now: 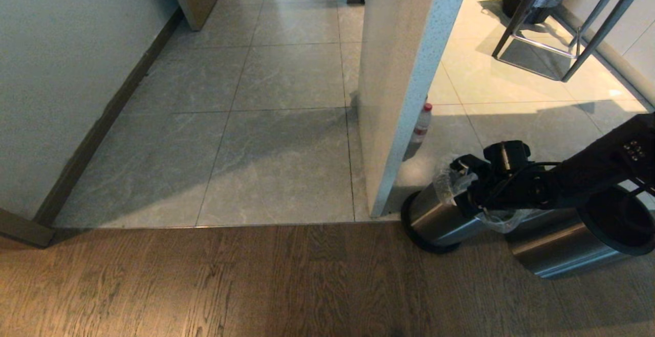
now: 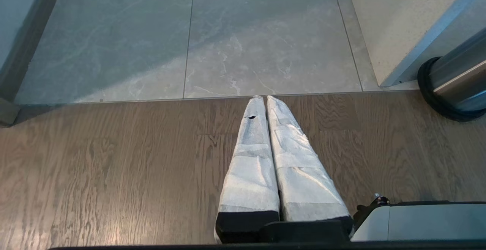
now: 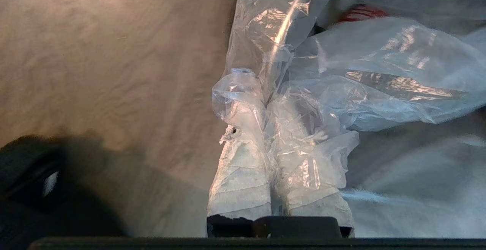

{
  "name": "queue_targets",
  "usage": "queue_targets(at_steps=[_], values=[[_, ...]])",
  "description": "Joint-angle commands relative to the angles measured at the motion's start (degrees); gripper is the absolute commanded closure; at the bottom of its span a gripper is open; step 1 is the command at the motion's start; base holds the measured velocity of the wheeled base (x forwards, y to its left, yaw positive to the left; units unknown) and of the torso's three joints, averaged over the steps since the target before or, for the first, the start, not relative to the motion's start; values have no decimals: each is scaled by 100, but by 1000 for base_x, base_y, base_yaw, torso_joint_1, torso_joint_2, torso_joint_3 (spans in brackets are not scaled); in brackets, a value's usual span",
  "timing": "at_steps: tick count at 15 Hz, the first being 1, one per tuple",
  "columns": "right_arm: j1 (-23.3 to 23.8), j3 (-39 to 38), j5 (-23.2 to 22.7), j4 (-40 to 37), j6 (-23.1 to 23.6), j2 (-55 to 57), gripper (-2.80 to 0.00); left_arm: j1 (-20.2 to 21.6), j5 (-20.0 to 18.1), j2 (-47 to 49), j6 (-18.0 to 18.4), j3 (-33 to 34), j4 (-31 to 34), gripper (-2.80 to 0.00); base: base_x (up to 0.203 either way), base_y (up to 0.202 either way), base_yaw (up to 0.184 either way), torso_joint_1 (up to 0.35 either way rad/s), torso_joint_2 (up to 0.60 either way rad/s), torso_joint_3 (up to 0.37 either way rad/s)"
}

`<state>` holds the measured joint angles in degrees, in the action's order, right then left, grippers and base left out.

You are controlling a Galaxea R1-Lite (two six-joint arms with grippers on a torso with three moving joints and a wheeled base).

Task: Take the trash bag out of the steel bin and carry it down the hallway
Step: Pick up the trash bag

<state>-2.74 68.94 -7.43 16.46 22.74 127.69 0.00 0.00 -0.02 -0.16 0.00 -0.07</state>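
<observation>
At the mouth of the steel bin (image 1: 440,214), low on our right where the wood floor meets the tiles, the trash bag (image 1: 453,183) bunches out over the rim, and our right gripper (image 1: 468,194) sits directly on it, fingers pressed together and pinching a fold of the plastic. The film lies between and around the wrapped fingertips (image 3: 243,136), so nothing separates hand and bag; the rest of the bag trails away from the fingers, back toward the bin. The bag looks thin, clear and crinkled, catching bright glints, with a blurred red shape showing through it. The hallway (image 1: 286,76) opens ahead and to our left, past a pale wall corner (image 1: 404,71), well away from the bin. A loose red-capped bottle (image 1: 422,122) stands beside that corner. Our left gripper (image 2: 265,102) hangs over the wood floor, fingers pressed together on nothing, much farther from the bag.
</observation>
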Motion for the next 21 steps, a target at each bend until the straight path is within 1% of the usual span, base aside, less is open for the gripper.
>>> queue_targets(at_steps=[1,5,7,8,10,12,14,21], values=[[1,-94,-13,21,26,-234,0,0,0,2,-2,0,-1,0,0,0,0,0,0,0],[44,-678,-45,-21,228,-719,0,0,0,2,-2,0,-1,0,0,0,0,0,0,0],[46,-929,-47,-112,257,-1017,0,0,0,2,-2,0,-1,0,0,0,0,0,0,0],[61,-1013,-47,-155,345,-1177,0,0,0,2,-2,0,-1,0,0,0,0,0,0,0],[225,-1172,-56,-208,677,-1373,0,0,0,2,-2,0,-1,0,0,0,0,0,0,0],[230,-1261,-68,-451,748,-1578,0,0,0,2,-2,0,-1,0,0,0,0,0,0,0],[230,-1425,-73,-584,769,-1720,0,0,0,2,-2,0,-1,0,0,0,0,0,0,0],[229,-1441,-39,-1003,572,-2588,0,0,0,2,-2,0,-1,0,0,0,0,0,0,0]])
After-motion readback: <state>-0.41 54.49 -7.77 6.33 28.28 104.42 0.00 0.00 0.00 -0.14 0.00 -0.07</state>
